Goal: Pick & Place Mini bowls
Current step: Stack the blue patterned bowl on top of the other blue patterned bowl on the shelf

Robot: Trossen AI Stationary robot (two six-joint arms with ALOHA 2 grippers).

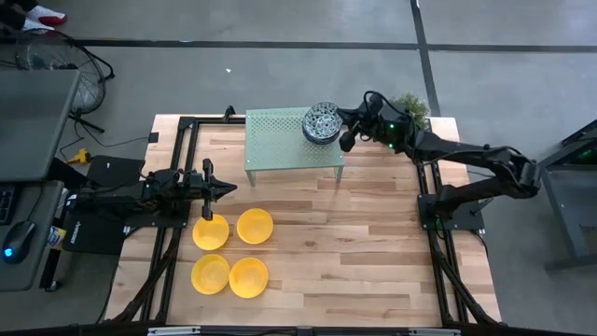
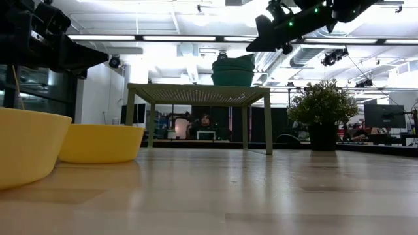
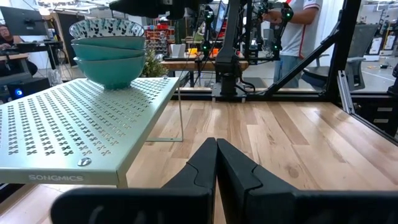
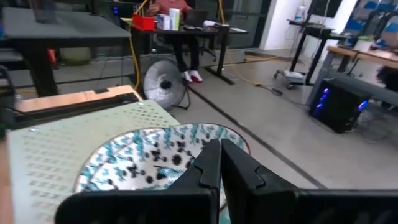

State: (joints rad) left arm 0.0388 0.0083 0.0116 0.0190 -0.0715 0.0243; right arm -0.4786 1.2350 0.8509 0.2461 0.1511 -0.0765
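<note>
Four plain yellow mini bowls sit upright on the wooden table near its left front; two of them show close in the low view. The blue-grey patterned bowls stand nested in one stack on the pale green rack, at its right far corner. My right gripper is shut and hovers just right of and slightly above the stack's top bowl. My left gripper is shut, level, above the table just beyond the yellow bowls, pointing right.
A small potted plant stands at the table's far right corner, behind my right arm. The rack stands on thin legs with open space under it. Bare wood lies between the rack and the table's right and near edges.
</note>
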